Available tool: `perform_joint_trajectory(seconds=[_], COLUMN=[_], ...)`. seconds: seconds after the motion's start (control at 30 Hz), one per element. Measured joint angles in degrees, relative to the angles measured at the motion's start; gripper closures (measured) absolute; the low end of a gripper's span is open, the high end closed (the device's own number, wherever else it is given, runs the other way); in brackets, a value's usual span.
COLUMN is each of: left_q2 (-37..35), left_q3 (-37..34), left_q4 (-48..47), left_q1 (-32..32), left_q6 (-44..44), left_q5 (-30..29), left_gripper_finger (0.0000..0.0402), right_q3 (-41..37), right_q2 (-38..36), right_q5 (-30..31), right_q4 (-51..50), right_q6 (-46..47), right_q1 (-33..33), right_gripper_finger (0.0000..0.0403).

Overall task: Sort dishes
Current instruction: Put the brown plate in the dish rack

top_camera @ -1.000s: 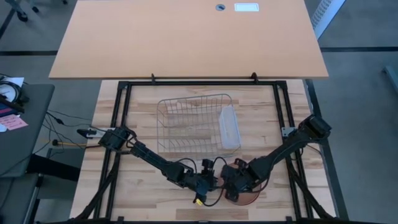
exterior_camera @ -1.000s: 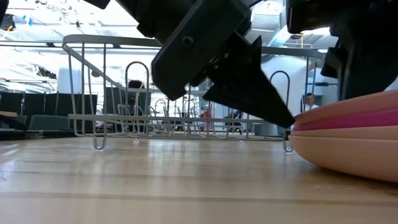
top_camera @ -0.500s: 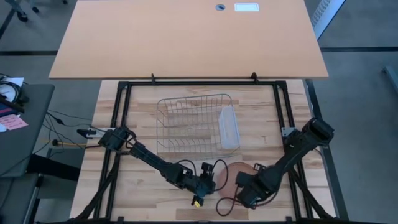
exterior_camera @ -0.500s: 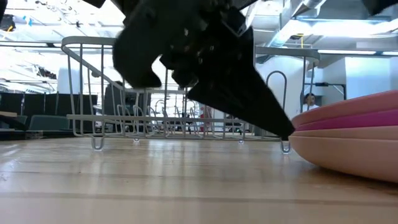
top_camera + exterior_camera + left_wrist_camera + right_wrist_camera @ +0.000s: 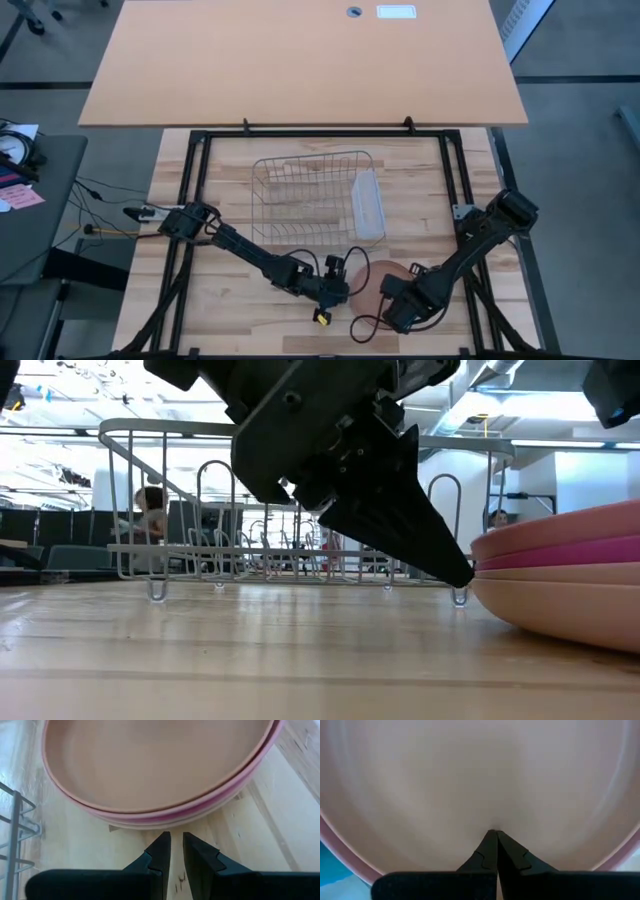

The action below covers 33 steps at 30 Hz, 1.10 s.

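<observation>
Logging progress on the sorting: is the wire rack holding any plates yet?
Empty of plates: the wire rack shows bare wires, and the plates sit stacked on the table.

Left arm reaches low from 9 o'clock toward table centre-front; left gripper (image 5: 174, 845) at table height, fingers (image 5: 161, 851) narrowly parted. Right arm folds in from 3 o'clock; right gripper (image 5: 494, 842) fingertips pressed together.

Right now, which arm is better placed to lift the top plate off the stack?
Probably the left: its pincer points at the plate stack's rim, fingers slightly parted. The right pincer is shut, tips against the top plate's face.
</observation>
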Motion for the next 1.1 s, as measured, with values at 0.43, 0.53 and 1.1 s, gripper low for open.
perform_joint_trajectory(seconds=[0.43,0.53,1.1], left_q2=[0.01,0.04,0.07], left_q3=[0.00,0.00,-0.02], left_q4=[1.99,2.20,2.40], left_q1=[1.24,1.24,1.29], left_q6=[0.28,0.31,0.30], left_q5=[3.22,3.23,2.87], left_gripper_finger=[0.0355,0.0355,0.0355], right_q3=[-0.25,-0.25,-0.25], right_q2=[0.00,0.01,0.06], right_q5=[1.22,1.84,3.59], right_q4=[2.89,3.33,9.06], right_q6=[-2.37,-2.62,-6.80], right_q1=[-0.71,-1.04,-2.99], right_gripper_finger=[0.0401,0.0401,0.0402])
